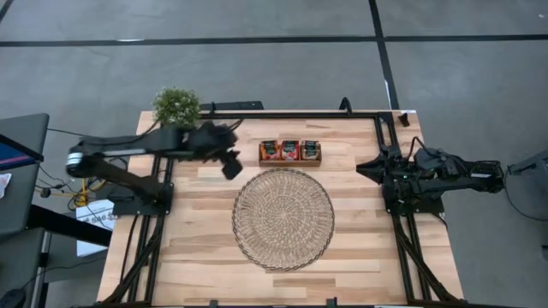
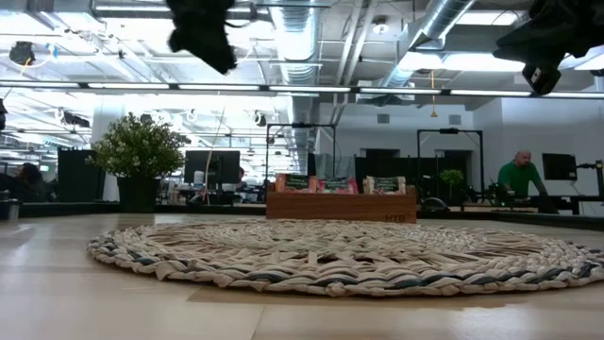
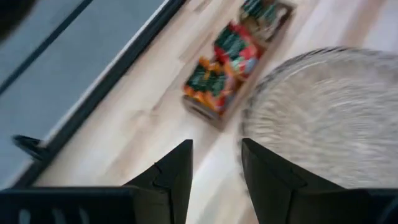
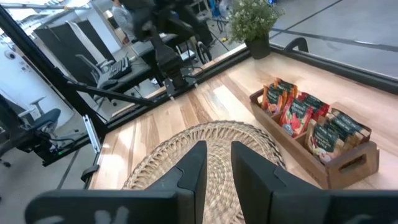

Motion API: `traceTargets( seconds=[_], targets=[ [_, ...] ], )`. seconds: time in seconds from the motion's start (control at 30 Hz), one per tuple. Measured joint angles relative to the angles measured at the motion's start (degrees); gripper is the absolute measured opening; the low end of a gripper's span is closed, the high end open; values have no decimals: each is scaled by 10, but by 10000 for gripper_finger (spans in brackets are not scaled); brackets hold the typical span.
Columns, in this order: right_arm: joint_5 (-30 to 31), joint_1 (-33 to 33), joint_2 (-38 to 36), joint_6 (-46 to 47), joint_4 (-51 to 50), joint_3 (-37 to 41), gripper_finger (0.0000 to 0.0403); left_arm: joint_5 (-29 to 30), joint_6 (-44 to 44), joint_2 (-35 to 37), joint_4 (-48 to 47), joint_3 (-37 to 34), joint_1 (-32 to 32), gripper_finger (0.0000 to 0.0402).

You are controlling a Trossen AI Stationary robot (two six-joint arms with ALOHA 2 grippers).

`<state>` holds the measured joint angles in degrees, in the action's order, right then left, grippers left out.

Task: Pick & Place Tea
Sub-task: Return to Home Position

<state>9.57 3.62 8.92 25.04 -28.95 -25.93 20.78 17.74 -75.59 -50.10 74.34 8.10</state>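
The tea sachets [image 1: 289, 150], orange, red and tan with green marks, stand upright in the compartments of a small wooden tray [image 1: 289, 162] at the table's far middle. They also show in the left wrist view [image 3: 227, 59] and the right wrist view [image 4: 305, 118]. My left gripper [image 3: 214, 168] hangs open above the table, left of the tray [image 3: 202, 109], slanting down, with nothing between its fingers. In the high view it [image 1: 231, 168] is blurred. My right gripper [image 4: 217, 165] waits at the table's right side, its fingers a little apart and holding nothing.
A round woven straw mat [image 1: 282, 218] lies in the middle of the table, just in front of the tray. A small potted plant [image 1: 176, 104] stands at the far left corner. Black frame rails [image 1: 390, 137] run along the table's sides. A person [image 2: 517, 175] is far off in the room.
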Motion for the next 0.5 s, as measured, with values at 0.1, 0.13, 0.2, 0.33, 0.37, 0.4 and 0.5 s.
traceTargets(
  seconds=[0.1, 0.13, 0.2, 0.33, 0.37, 0.4, 0.5],
  targets=[
    [0, 0, 0, 0, -11, 0, 65, 1, 35, 80, 49, -80, -30, 131],
    [0, 0, 0, 0, -12, 0, 65, 2, 48, 107, 69, -109, -40, 131],
    [0, 0, 0, 0, -11, 0, 65, 5, 71, 158, 111, -166, -61, 131],
    [-7, 0, 0, -6, -19, 0, 65, 9, 102, 250, 190, -275, -103, 131],
    [-8, 0, 0, -13, -25, 0, 65, 15, 105, 270, 213, -302, -111, 131],
    [-11, 0, 0, -23, -28, 0, 65, 23, 110, 291, 232, -327, -119, 131],
    [-32, 0, 0, -55, -27, 0, 65, 35, 124, 349, 284, -394, -133, 131]
  ],
)
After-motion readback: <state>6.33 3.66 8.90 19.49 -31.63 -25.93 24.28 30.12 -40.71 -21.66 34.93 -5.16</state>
